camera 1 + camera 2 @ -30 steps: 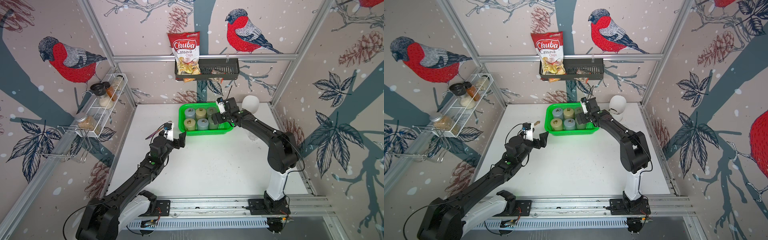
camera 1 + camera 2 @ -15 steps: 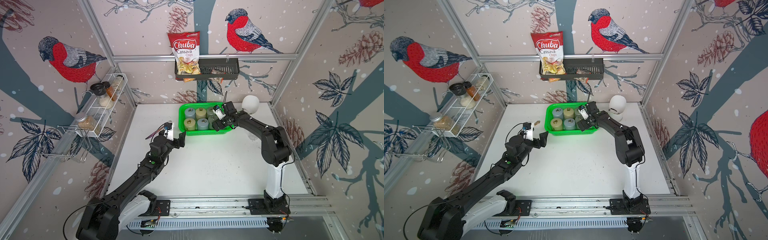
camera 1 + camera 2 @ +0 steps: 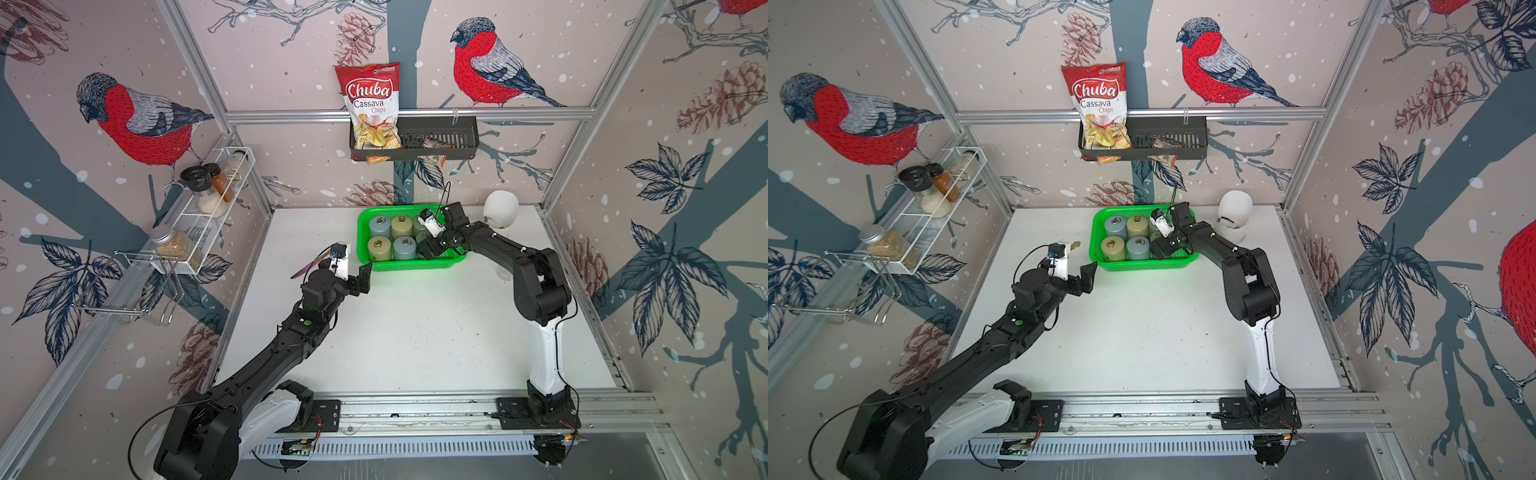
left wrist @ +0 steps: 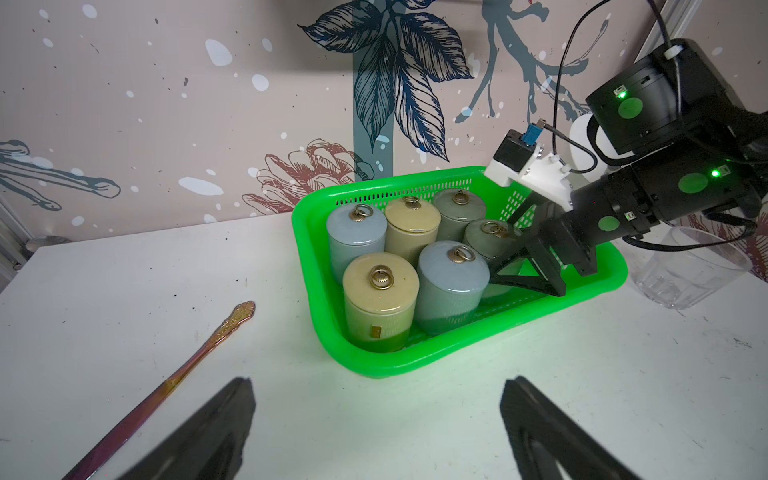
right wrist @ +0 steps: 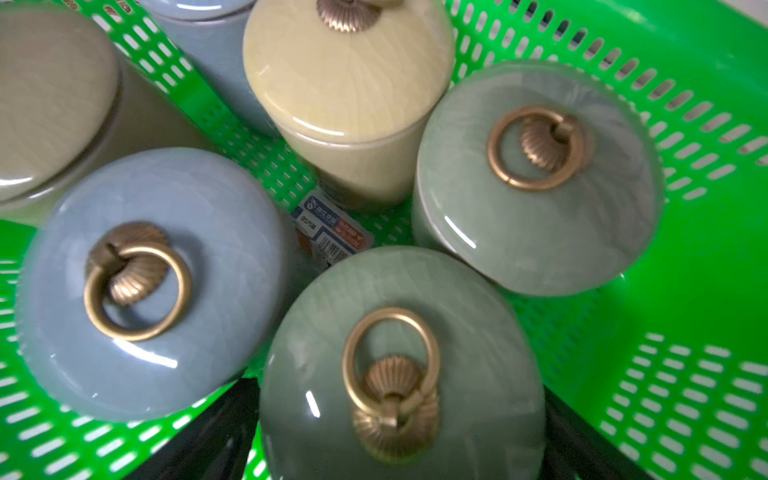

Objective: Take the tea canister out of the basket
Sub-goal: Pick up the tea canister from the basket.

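Green basket (image 3: 411, 266) holds six canisters. Right jaws spread astride the near-right sage tea canister (image 5: 478, 374); left jaws released above desk (image 3: 415, 332).

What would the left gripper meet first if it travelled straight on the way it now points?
Probably the near wall of the green basket, at the corner holding the yellow canister. The left gripper has the basket before it, though depth is hard to judge.
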